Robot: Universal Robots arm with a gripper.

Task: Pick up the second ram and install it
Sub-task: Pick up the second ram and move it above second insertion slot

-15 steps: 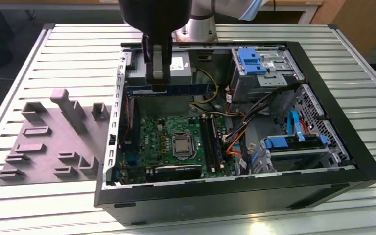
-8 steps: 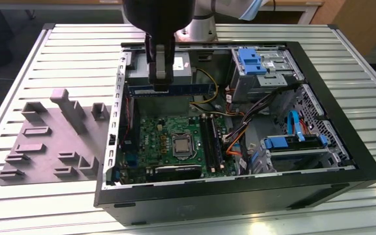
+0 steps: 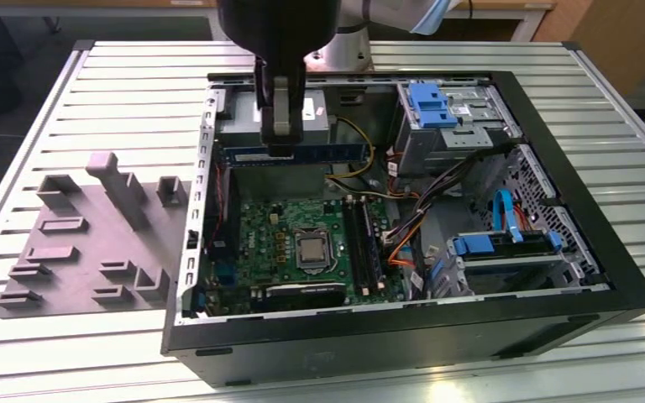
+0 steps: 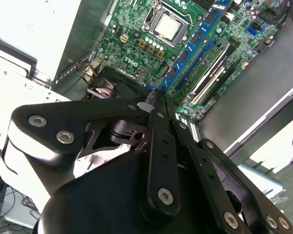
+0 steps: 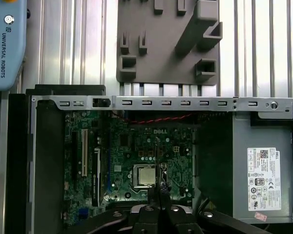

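Observation:
My gripper (image 3: 279,149) is shut on the second ram (image 3: 328,152), a long blue stick with a row of dark chips. It holds the stick level above the open computer case, over the motherboard near the processor socket. In the second wrist view the ram (image 4: 193,44) runs out from the shut fingertips (image 4: 158,97) over the green motherboard (image 4: 136,29). Below it, another stick (image 4: 212,61) sits in one of the long black slots (image 3: 364,243). The gripper (image 5: 158,192) hangs above the processor socket (image 5: 145,174) in the first wrist view.
The grey holder block plate (image 3: 87,235) lies on the slatted table at the exterior view's left of the case. The case's black walls (image 3: 412,336) ring the motherboard. Blue drive cages (image 3: 440,105), orange cables (image 3: 401,243) and the power supply (image 5: 263,175) crowd the inside.

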